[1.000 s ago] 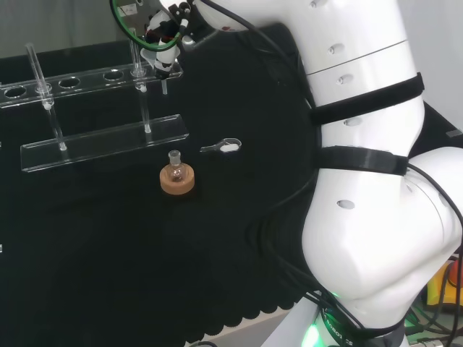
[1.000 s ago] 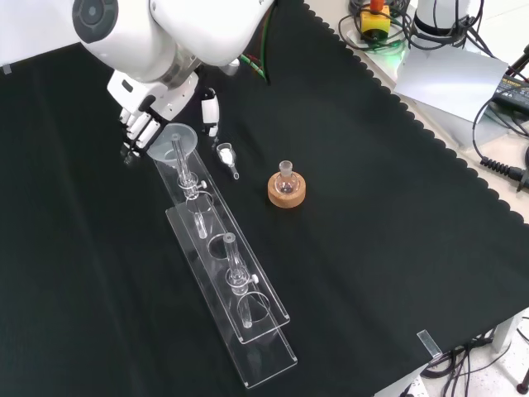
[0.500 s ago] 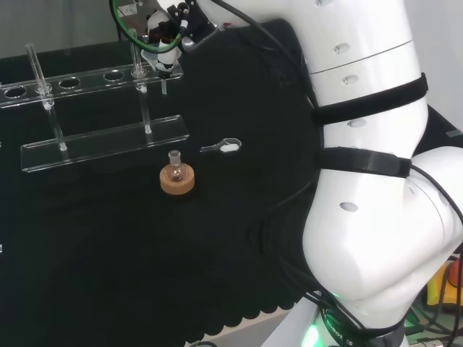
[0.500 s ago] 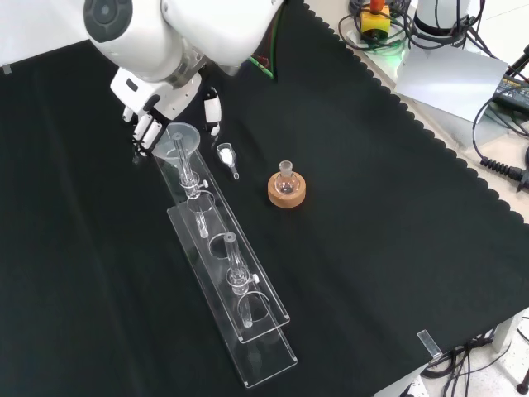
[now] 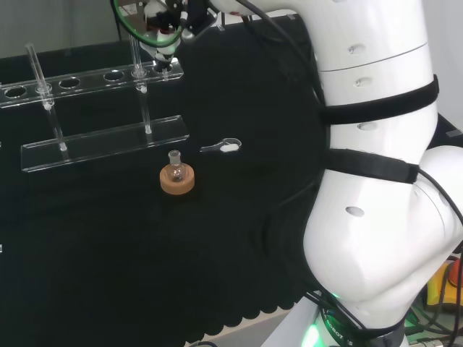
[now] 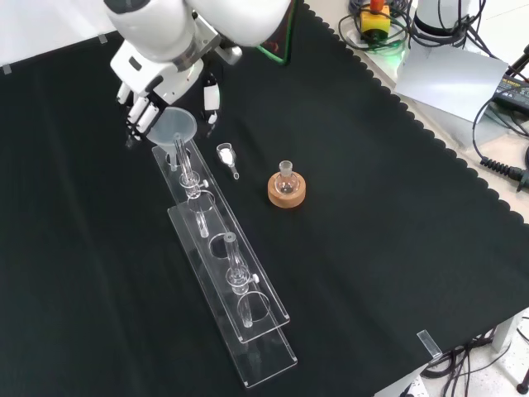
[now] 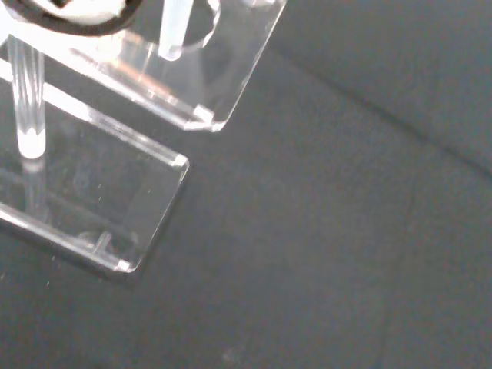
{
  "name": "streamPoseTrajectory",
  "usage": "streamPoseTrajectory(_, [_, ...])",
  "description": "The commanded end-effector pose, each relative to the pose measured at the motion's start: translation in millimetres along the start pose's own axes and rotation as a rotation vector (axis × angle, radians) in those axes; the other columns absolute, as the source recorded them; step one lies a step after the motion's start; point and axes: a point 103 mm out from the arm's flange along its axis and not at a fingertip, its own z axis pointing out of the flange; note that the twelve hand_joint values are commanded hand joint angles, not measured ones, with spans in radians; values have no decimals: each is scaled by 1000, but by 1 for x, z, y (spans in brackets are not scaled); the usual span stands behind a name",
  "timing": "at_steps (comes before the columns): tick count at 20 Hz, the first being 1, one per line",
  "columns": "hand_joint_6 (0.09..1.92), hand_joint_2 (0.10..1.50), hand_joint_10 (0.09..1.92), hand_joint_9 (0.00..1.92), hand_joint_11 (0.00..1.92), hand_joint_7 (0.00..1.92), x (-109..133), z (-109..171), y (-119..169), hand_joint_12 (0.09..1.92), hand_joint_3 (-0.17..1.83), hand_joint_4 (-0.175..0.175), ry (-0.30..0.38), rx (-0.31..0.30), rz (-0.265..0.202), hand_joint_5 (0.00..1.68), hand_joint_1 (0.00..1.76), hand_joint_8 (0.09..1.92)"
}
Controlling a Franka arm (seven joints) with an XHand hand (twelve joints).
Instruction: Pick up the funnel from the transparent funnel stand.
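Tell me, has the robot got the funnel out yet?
Nearly. Done: the hand has reached the end of the clear stand and its fingers are round the funnel. In hand: the funnel looks lifted, though its stem seems to be in or just above its hole. Left: raise it clear. The flask on its cork ring stands untouched.

Even overhead light, glare on the clear stand, wrist view soft.

Bare cloth lies left of the funnel stand.
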Motion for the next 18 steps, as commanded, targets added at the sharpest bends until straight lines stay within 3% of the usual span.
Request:
streamPoseTrajectory(1, [137,713,569,1017,606,514,-13,-21,-19,1213,517,-1,-12,-15,28,620,824,627])
streamPoseTrajectory(9, [139,712,563,1018,619,508,-28,-42,-73,1204,520,-6,-15,-32,74,605,831,624])
streamPoseTrajectory(18, [151,710,556,1024,636,509,-27,-43,-140,1193,528,-8,-2,-39,112,600,835,627])
